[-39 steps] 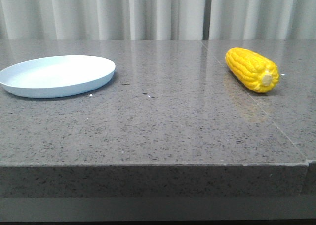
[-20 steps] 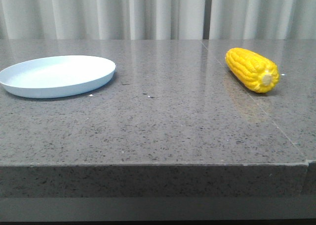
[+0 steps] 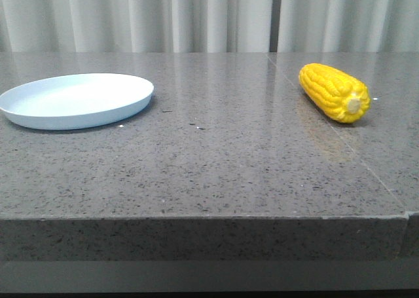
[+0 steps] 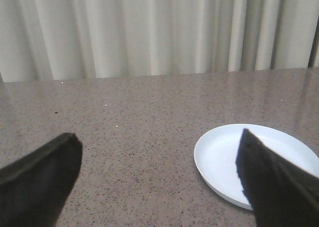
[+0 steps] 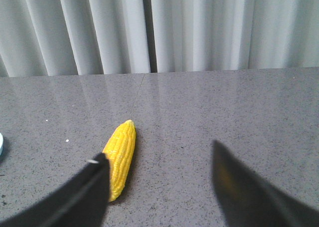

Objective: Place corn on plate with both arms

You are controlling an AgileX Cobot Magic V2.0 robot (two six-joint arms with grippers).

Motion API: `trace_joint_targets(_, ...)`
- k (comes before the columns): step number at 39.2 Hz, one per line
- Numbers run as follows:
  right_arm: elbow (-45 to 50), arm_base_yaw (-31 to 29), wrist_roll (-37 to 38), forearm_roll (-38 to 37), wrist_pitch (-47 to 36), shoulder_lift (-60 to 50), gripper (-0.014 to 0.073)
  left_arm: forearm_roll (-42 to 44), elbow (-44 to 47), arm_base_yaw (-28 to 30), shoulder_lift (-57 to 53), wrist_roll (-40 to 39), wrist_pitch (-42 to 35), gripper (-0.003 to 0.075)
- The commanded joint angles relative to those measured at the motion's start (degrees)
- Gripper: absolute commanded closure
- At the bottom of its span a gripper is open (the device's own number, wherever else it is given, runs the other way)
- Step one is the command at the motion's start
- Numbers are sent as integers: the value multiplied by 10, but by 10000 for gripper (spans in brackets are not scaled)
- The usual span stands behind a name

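One corn (image 3: 333, 92), lying on its side on the grey speckled table (image 3: 216, 160), well to the right of the plate (image 3: 75, 100) in the front view, pale cut end turned toward the camera and slightly rightward. One plate only, round, pale blue-white, sitting flat on the same table, nothing on it. Corn and plate well apart, bare stone between them. Behind the plate and the corn, pleated pale curtains (image 3: 209, 16) along the table's far edge.

Two grippers, neither visible in the front view. Left gripper (image 4: 159, 149), seen from its wrist camera: two black fingers (image 4: 35, 182) spread wide, nothing between them, raised off the table short of the plate (image 4: 224, 159); one fingertip overlapping the plate's near side in that picture, contact not determinable. Right gripper (image 5: 159, 162), seen from its wrist camera: likewise two black fingers (image 5: 84, 192) parted wide, holding nothing. Corn (image 5: 120, 156) ahead of that gripper, not between the fingers but just beside one fingertip, tapered end pointing away toward the curtains (image 5: 159, 30). Sliver of the plate (image 5: 1, 144) barely showing at the edge of the right wrist picture, far from the corn.

Corn not on the plate; both claws unclenched and empty.
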Motion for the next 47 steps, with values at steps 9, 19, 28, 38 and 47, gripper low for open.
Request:
trace_joint_targets(9,-19,-3,-1,2,-40,10,-55,-3,-21,-1,7,-1,-46,111)
trace_joint_targets(19,-19,-3,-1,2,-40,10,-55,-22,-39,-1,78,-1,-36,143)
trace_joint_targets(28,-19,-3,-1,2,-40,10,-55,-41,-157,-8,242,-1,51,143)
trace_joint_targets(38,-19,-3,-1,2,-40,10,-55,-41,-302,-72,416,0,168,143)
trace_joint_targets(47,-19,-3,-1,2,-40,10,-55,-41,-437,-94,567,0,295,143)
